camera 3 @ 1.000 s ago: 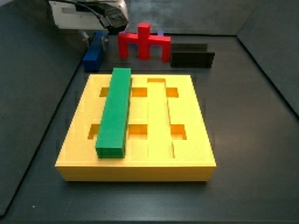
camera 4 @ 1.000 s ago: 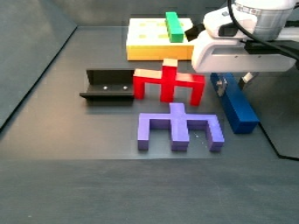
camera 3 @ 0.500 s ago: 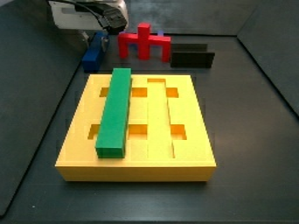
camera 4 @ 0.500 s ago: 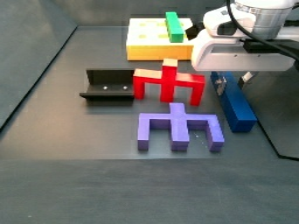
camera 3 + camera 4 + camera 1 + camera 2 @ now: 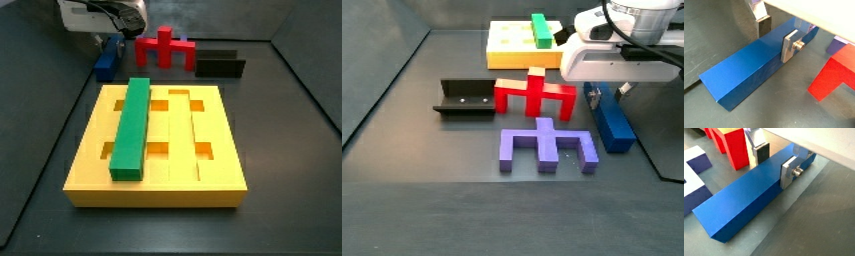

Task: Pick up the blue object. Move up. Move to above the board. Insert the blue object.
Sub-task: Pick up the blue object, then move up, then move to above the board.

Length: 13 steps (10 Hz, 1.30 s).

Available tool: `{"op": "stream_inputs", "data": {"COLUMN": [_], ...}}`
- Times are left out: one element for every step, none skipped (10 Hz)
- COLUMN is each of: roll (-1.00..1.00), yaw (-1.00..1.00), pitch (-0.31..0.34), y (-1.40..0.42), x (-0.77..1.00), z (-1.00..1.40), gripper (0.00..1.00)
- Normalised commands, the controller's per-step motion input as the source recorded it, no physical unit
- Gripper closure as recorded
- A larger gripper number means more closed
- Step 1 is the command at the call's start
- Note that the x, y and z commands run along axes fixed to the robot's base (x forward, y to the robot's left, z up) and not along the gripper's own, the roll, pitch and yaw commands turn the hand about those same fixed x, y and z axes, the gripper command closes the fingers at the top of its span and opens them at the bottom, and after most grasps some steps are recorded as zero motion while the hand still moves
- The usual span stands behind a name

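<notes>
The blue object [image 5: 747,70] lies flat on the dark floor, seen in both wrist views [image 5: 741,203] and both side views [image 5: 104,66] [image 5: 615,125]. My gripper [image 5: 777,37] [image 5: 774,163] straddles it near its middle. One finger stands against each long side, and the jaws look shut on the bar. In the side views the gripper [image 5: 107,50] [image 5: 607,95] is low over the bar, beside the red block. The yellow board [image 5: 214,180] [image 5: 509,62] lies apart from the gripper, with a green bar [image 5: 131,125] in one groove.
A red cross-shaped block [image 5: 536,97] [image 5: 163,47] stands close beside the blue object and shows in both wrist views [image 5: 834,75] [image 5: 731,143]. A purple forked piece [image 5: 545,145] lies near it. The black fixture [image 5: 465,98] [image 5: 221,65] stands beyond the red block. Dark walls ring the floor.
</notes>
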Motion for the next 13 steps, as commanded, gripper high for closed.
{"op": "stream_inputs", "data": {"roll": [0.00, 0.00, 0.00, 0.00, 0.00, -0.01, 0.01, 0.00, 0.00, 0.00, 0.01, 0.01, 0.00], "yaw": [0.00, 0.00, 0.00, 0.00, 0.06, 0.05, 0.02, 0.00, -0.01, -0.01, -0.01, 0.00, 0.00], "pitch": [0.000, 0.000, 0.000, 0.000, 0.017, 0.053, 0.039, 0.000, 0.016, 0.035, 0.019, 0.062, 0.101], "y": [0.00, 0.00, 0.00, 0.00, 0.04, 0.03, 0.01, 0.00, -0.01, -0.01, 0.00, 0.01, 0.01], "x": [0.00, 0.00, 0.00, 0.00, -0.04, -0.07, -0.04, 0.00, -0.01, -0.05, -0.02, 0.03, 0.05], "z": [0.00, 0.00, 0.00, 0.83, 0.81, 0.66, 0.29, 1.40, 1.40, 1.40, 1.40, 1.40, 1.40], "gripper": [1.00, 1.00, 1.00, 1.00, 1.00, 1.00, 1.00, 1.00, 1.00, 1.00, 1.00, 1.00, 1.00]}}
